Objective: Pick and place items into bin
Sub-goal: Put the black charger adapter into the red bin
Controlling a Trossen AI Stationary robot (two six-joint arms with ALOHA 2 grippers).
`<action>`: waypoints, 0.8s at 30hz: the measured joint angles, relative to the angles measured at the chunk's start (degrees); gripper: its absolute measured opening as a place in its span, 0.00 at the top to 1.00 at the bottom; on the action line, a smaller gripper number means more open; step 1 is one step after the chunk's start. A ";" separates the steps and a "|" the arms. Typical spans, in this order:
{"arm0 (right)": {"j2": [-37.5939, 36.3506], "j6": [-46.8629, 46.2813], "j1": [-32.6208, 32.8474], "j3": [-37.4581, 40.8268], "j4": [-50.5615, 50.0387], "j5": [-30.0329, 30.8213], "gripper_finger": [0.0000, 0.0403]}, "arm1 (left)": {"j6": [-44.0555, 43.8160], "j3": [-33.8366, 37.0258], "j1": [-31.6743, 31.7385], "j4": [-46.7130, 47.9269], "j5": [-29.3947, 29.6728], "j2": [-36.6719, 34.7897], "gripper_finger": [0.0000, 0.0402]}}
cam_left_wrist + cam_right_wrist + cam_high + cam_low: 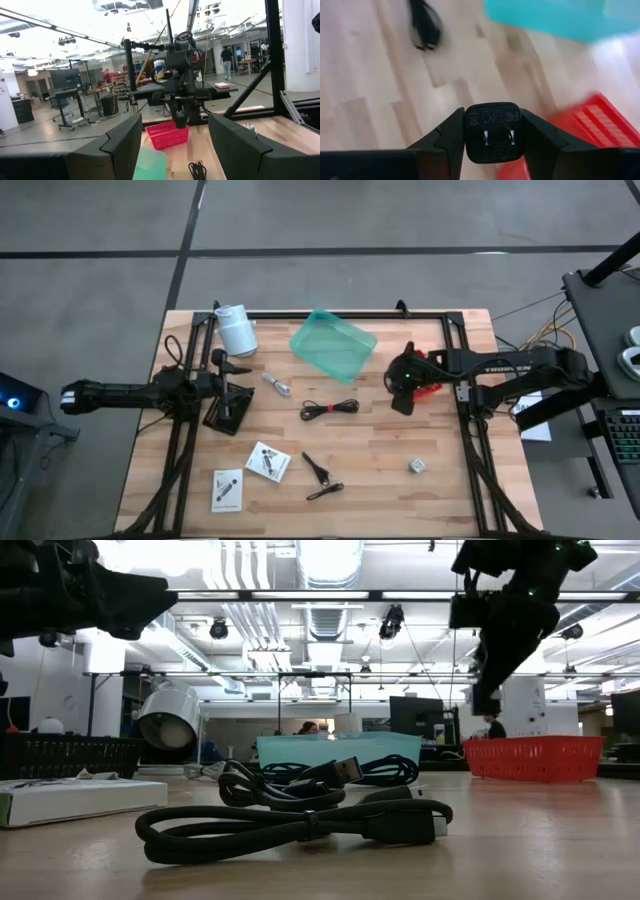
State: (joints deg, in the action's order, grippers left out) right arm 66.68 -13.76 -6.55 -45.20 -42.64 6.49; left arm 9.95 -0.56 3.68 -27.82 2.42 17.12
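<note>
Left tool: fingers apart and empty, hovering well left of the bin, beside a black slotted basket.
White cylinder: on the counter, left of the bin.
Bundled white-grey cable: lying left of and below the bin.
Thin black coiled cable: on the wood just below the bin.
Bin: shallow translucent teal-green plastic tray, set at an angle near the counter's far edge.
Right tool: clamped on a small black wall-plug adapter, prongs showing, raised just right of the bin over a red slotted basket.
</note>
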 joint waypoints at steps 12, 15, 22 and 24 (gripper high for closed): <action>-1.37 -19.52 -0.28 0.46 -7.69 8.99 0.64 | -0.01 -0.04 0.00 -0.56 0.00 -0.17 0.47; -1.27 -24.40 -0.26 1.04 -8.78 9.04 0.64 | 0.01 -0.04 0.00 -0.56 0.00 -0.16 0.47; -1.26 -33.28 -0.26 2.87 -11.20 12.95 0.64 | 0.00 -0.07 -0.02 -1.14 -0.02 -0.40 0.47; -1.27 -35.99 -0.28 3.67 -11.17 13.15 0.64 | 0.01 -0.07 0.00 -1.49 -0.02 -0.42 0.47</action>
State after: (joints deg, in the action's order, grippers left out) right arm 65.41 -49.75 -6.83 -41.53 -53.80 19.64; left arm 9.96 -0.62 3.68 -29.31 2.39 16.71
